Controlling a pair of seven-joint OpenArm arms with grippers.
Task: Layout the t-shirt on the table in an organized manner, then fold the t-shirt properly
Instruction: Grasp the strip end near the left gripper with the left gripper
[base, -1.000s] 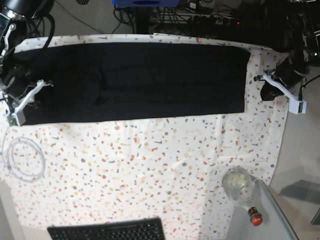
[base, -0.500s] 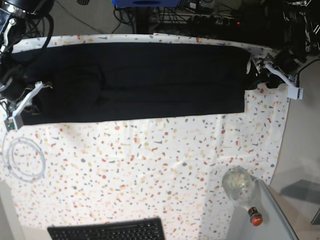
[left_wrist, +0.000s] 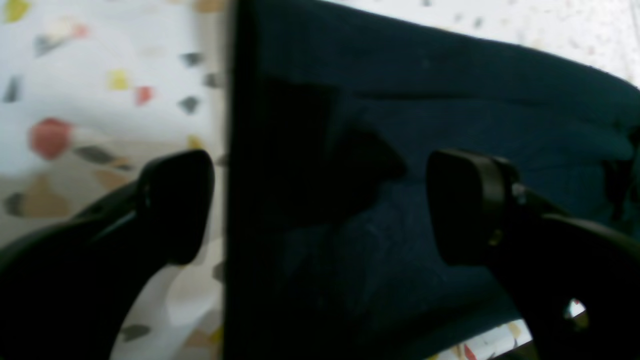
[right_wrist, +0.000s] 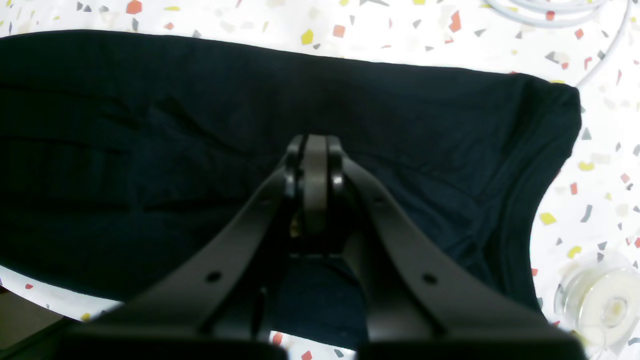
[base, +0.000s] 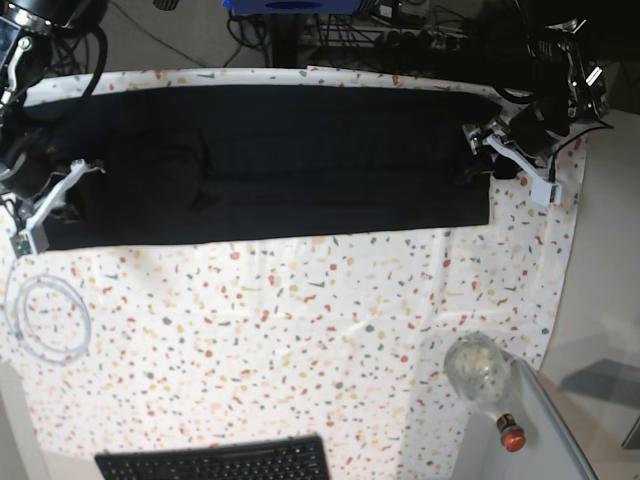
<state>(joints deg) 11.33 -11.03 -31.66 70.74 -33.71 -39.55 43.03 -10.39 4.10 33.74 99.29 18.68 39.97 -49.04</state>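
Soft black t-shirt (base: 280, 160) lies as a long folded band on the flecked table (base: 300, 340). Left gripper (left_wrist: 320, 210) jaws gape astride its edge. Right gripper (right_wrist: 315, 150) jaws pressed together above the fabric.

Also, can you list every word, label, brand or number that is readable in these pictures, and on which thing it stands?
None can be read.
t-shirt: plain black, no print visible.
keyboard: key legends too small to read.
bottle: no readable label.
table: only coloured flecks, no writing.
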